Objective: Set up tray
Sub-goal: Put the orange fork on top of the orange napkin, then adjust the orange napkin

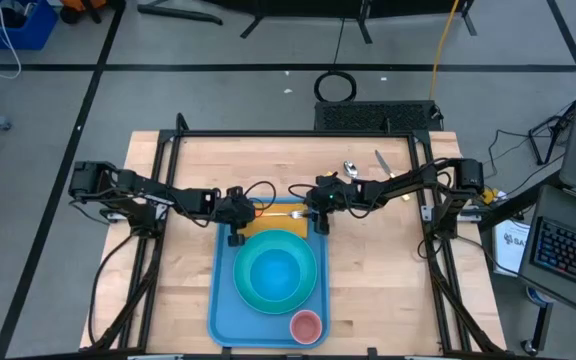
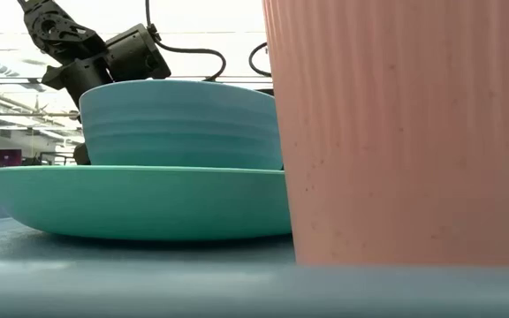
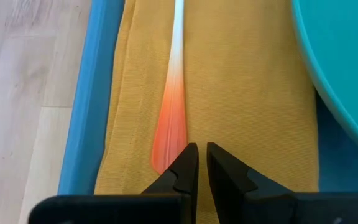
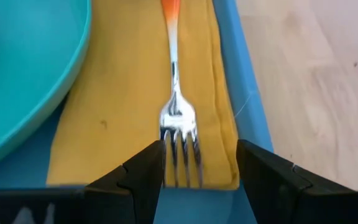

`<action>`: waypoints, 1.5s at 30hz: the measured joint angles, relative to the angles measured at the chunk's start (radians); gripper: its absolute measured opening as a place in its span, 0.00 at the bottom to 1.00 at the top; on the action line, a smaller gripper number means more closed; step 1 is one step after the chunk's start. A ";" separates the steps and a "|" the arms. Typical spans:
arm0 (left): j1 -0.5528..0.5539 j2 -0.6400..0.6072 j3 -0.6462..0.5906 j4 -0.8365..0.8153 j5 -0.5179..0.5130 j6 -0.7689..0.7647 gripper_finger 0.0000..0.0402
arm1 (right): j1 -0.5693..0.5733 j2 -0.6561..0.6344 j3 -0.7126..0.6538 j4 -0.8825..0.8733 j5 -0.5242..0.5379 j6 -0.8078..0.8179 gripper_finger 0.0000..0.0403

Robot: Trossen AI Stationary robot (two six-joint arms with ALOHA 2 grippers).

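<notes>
The light-blue tray (image 1: 222, 290) lies on the wooden table. An orange-yellow napkin (image 1: 273, 220) is spread flat at its far end. A fork lies on the napkin, tines (image 4: 179, 146) toward the table's right and orange handle (image 3: 169, 118) toward the left. My left gripper (image 3: 198, 152) is shut just above the handle's free end. My right gripper (image 4: 201, 165) is open, with one finger on each side of the tines and clear of them. A turquoise plate (image 1: 251, 292) holding a bowl (image 1: 273, 270) and a pink cup (image 1: 306, 326) stand in the tray. My left gripper's shut fingers (image 3: 185, 163) sit over the free end of the fork's orange handle (image 3: 161, 157), pointing along the fork. I cannot tell whether they touch it. The fork lies flat on the napkin.
A spoon (image 1: 350, 168) and a knife (image 1: 381, 160) lie on the bare wood beyond the tray's far right corner. The plate's rim (image 3: 340, 74) is close beside the napkin. In the low view the cup (image 2: 396, 132) and the bowl (image 2: 184, 124) fill the foreground.
</notes>
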 joint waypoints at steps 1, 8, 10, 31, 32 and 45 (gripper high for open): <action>-0.001 0.000 0.000 0.000 0.000 0.000 0.09 | 0.000 0.000 0.000 0.009 0.000 0.000 0.48; -0.025 0.000 0.000 0.007 0.028 0.019 0.09 | 0.010 -0.021 0.000 0.008 -0.010 -0.001 0.48; -0.031 0.000 0.000 0.016 0.032 0.037 0.09 | 0.016 -0.034 0.000 -0.001 -0.034 0.000 0.48; 0.045 0.060 0.003 0.069 0.191 0.047 0.09 | 0.038 -0.042 0.000 -0.040 -0.051 0.003 0.48; 0.049 0.070 0.004 0.082 0.193 0.045 0.09 | 0.038 -0.042 0.000 -0.041 -0.051 0.005 0.48; 0.055 0.092 0.003 0.131 0.175 0.018 0.09 | 0.038 -0.041 0.000 -0.078 -0.025 0.027 0.48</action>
